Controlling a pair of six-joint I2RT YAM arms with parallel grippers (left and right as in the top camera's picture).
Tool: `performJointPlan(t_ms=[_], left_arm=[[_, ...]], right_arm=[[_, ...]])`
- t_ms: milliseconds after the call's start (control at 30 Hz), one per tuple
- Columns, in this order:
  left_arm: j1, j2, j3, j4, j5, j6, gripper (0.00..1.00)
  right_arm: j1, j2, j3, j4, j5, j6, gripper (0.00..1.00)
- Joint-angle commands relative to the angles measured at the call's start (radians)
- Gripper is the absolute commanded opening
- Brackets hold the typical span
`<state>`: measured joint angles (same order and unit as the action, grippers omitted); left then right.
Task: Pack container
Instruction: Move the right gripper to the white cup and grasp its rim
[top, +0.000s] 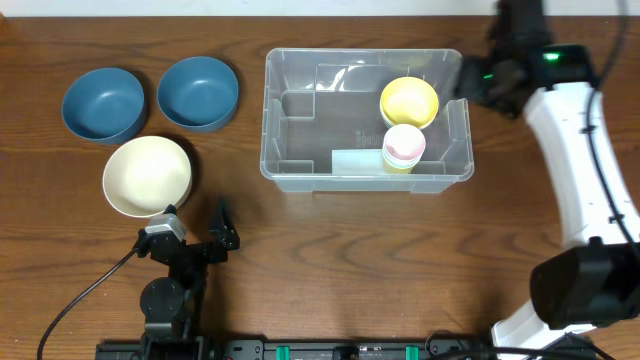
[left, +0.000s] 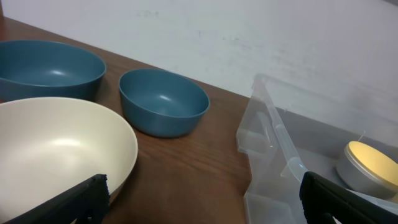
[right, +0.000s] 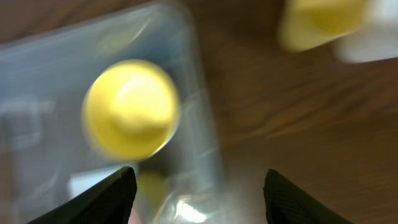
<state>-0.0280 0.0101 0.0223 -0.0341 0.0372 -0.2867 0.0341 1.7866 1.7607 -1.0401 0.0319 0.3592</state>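
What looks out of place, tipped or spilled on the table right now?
Nothing stands out. The container sits flat and looks undamaged, with a yellow cup and a pink-and-white cup inside. The blue bowls and the cream bowl stand upright on the table, and no spill shows. The right wrist view is too blurred to add detail.

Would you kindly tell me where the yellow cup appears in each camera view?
Overhead: yellow cup at upper right, inside the container.
Left wrist: lower right corner, behind the container wall.
Right wrist: blurred, left of centre.
Shared landmark: the clear container.
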Motion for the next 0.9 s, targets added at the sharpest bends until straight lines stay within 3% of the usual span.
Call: performJointPlan(t_ms=[0,433,867], left_arm=[[-0.002,-0.006,-0.018,-0.038,-0.029,0.017,0.98],[-0.002,-0.006,-0.018,-0.038,-0.029,0.017,0.98],[-0.002,-0.006,-0.018,-0.038,-0.030,0.017,0.98]], right_arm=[[-0.107,-0.018,0.016,0.036,0.039,0.032,0.67],[-0.323,0.099,0.012,0.130,0.047,0.037,0.62],[-0.398,0.254,0.012,0.238,0.047,0.037,0.61]])
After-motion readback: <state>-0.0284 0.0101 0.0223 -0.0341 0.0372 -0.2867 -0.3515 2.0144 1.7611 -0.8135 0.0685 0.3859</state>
